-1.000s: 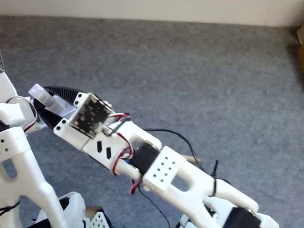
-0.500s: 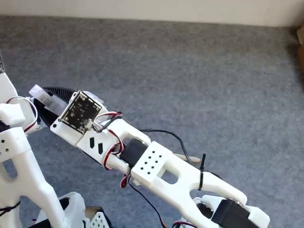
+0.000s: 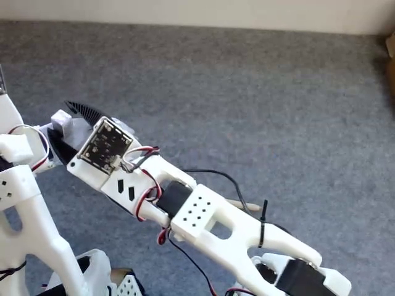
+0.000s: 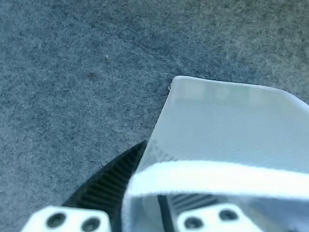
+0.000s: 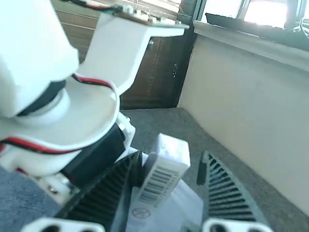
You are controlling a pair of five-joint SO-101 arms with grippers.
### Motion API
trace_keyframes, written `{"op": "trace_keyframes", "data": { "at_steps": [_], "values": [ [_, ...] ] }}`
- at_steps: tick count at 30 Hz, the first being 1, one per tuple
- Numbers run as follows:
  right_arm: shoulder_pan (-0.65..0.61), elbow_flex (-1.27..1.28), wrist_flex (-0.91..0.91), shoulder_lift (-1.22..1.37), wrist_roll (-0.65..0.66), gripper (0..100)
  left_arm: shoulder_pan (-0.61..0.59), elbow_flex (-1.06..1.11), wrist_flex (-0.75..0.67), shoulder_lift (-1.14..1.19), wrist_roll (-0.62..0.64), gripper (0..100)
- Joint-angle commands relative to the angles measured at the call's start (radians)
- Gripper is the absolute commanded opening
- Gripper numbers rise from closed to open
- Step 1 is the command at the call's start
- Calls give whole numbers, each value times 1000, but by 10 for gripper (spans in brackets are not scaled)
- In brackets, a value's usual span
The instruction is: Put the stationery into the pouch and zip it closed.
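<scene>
From the near right, the right arm (image 3: 203, 216) is stretched across the grey carpet (image 3: 259, 92) toward the left arm (image 3: 24, 203). A white box (image 5: 166, 166) is loose between the right gripper's open fingers; its barcode is shown by the right wrist view. The translucent pouch (image 4: 227, 130) is seen over the carpet at the left gripper (image 4: 159, 198); whether that gripper grips it cannot be told.

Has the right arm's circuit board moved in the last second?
Yes. In the high view the circuit board has shifted left, closer to the left arm, which stayed put.
</scene>
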Motion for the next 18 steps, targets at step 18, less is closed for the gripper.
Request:
{"op": "trace_keyframes", "data": {
  "at_steps": [18],
  "values": [
    [47,12,-1,-162,6,170,15,39,-12,31,6,7]
  ]
}}
